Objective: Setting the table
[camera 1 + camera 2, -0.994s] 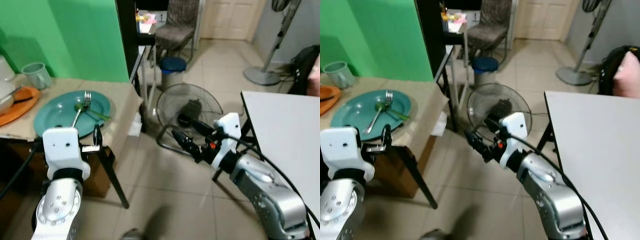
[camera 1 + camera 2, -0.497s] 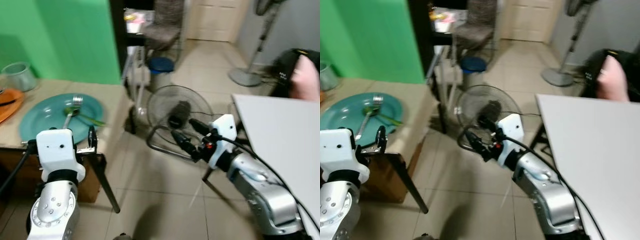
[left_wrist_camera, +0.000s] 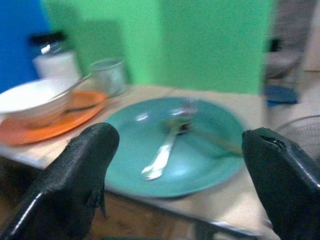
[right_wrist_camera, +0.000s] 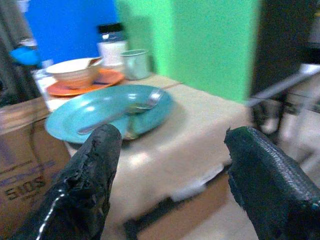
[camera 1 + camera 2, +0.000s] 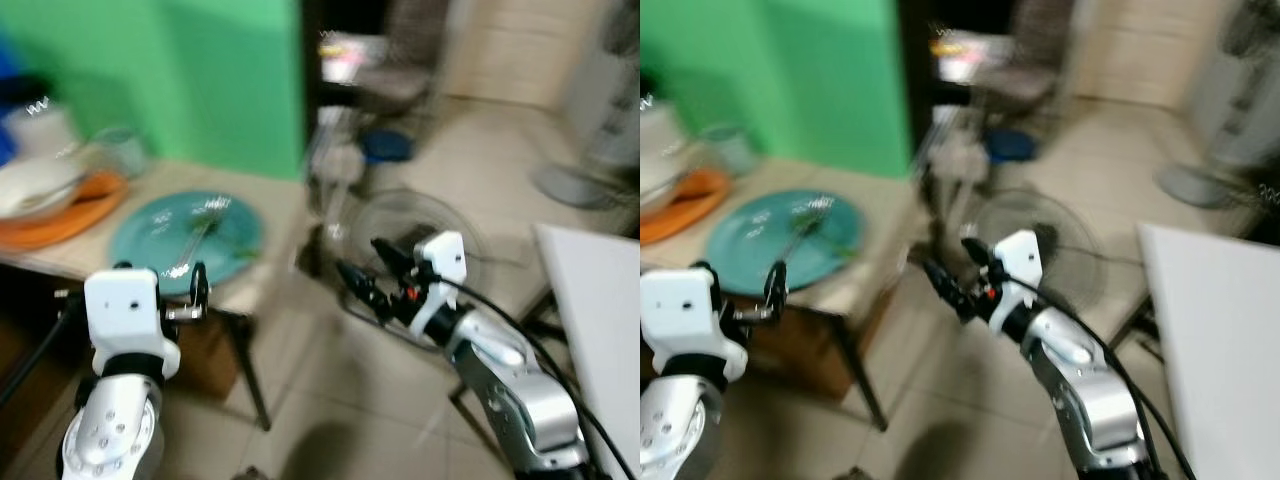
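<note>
A teal plate (image 5: 150,240) lies on a beige table (image 5: 270,265), with a silver fork (image 5: 200,222) and a green utensil resting on it. My left gripper (image 5: 195,295) hovers just short of the table's near edge, in front of the plate, open and holding nothing. In the left wrist view the plate (image 3: 200,167) and fork (image 3: 165,152) lie straight ahead between the spread fingers (image 3: 87,150). My right gripper (image 5: 362,272) is held over the floor to the right of the table, open and empty, pointing toward the plate (image 4: 100,112).
An orange plate (image 5: 60,215) carrying a white bowl (image 5: 35,185), a cup (image 5: 120,150) and a jar (image 3: 52,60) stand at the table's left and back. A floor fan (image 5: 410,225) lies between the beige table and a white table (image 5: 600,300).
The camera has swung left, so the beige table and its dishes sit nearer the middle and the picture is blurred. Both grippers hold the same open pose.
</note>
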Available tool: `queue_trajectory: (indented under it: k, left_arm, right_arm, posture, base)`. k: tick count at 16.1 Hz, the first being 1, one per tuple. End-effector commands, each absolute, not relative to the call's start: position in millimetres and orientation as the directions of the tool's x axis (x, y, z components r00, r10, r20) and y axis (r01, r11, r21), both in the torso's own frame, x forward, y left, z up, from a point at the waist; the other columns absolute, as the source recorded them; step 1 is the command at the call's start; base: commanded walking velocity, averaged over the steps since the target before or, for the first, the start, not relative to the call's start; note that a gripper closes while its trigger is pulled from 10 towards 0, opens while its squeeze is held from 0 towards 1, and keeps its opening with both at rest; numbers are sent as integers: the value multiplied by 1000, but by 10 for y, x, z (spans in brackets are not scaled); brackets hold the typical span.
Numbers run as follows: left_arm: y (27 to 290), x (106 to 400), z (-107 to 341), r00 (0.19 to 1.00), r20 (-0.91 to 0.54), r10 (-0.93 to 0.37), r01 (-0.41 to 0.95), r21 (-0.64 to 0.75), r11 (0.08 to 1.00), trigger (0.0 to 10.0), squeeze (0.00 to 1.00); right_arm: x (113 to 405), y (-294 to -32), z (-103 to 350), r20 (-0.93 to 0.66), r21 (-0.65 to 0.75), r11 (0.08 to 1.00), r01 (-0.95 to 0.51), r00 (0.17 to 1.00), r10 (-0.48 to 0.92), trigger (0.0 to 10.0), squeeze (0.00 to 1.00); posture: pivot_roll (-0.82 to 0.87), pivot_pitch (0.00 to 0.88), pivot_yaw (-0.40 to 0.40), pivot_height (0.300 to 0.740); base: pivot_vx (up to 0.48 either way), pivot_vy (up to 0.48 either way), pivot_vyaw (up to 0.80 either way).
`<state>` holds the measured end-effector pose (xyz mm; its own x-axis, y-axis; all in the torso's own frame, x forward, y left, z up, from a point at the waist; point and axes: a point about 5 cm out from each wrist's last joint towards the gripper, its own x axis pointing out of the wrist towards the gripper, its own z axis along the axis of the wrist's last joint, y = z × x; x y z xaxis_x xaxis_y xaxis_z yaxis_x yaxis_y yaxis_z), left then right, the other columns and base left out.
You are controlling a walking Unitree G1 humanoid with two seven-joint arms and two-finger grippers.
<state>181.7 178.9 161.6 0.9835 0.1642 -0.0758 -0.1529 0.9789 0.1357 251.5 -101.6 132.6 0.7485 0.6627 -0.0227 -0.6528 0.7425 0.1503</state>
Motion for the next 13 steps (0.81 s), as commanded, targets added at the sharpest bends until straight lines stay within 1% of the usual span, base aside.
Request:
queue_trajectory:
  k: [1,3,4,5,6,8,9,11,12,13]
  left_arm:
    - [1770,1802,1622,984,-77,163,-152,135,979,10000,0]
    - [1752,1745,1613,982,-86,166,-155,130,979,10000,0]
    - [1754,1731,1610,982,-87,169,-157,129,979,10000,0]
    - [1754,1736,1615,984,-81,159,-147,130,981,10000,0]
    - [1752,1761,1626,988,-67,141,-131,129,983,10000,0]
    - [1745,1914,1627,997,-37,72,-67,110,992,10000,0]
    - [1740,1982,1602,999,-35,35,-31,115,993,10000,0]
    - [1759,2045,1570,999,-40,4,1,135,991,10000,0]
    - [1794,2061,1559,999,-34,0,5,129,992,10000,0]
    - [1844,2034,1517,999,-31,-7,10,105,994,10000,0]
  right_arm:
    - [2508,-992,1356,2,148,731,-666,739,674,10000,0]
    - [2511,-985,1343,5,166,725,-669,735,678,10000,0]
    - [2535,-1005,1334,16,223,728,-648,749,662,10000,0]
    - [2572,-1041,1319,5,225,747,-625,768,641,10000,0]
    - [2618,-1099,1303,-12,239,782,-576,803,596,10000,0]
    - [2679,-1309,1359,16,234,854,-464,880,474,10000,0]
    - [2657,-1403,1374,16,212,877,-432,898,439,10000,0]
    - [2603,-1508,1384,15,188,895,-404,913,409,10000,0]
    - [2539,-1587,1368,8,161,903,-398,916,402,10000,0]
    - [2468,-1672,1343,-19,105,905,-412,909,416,10000,0]
  posture:
    - [37,36,-11,740]
    - [47,41,-21,740]
    - [54,42,-27,740]
    - [52,39,-23,740]
    - [42,37,-12,740]
    - [0,31,30,740]
    - [-35,30,60,740]
    - [-68,30,84,740]
    - [-74,30,89,740]
    - [-103,31,104,740]
  base:
    - [319,0,450]
    - [319,0,203]
    - [322,0,0]
    - [311,0,0]
    - [311,0,0]
    - [298,0,-800]
    - [289,0,-800]
    - [283,0,-800]
    - [259,0,0]
    - [244,0,0]
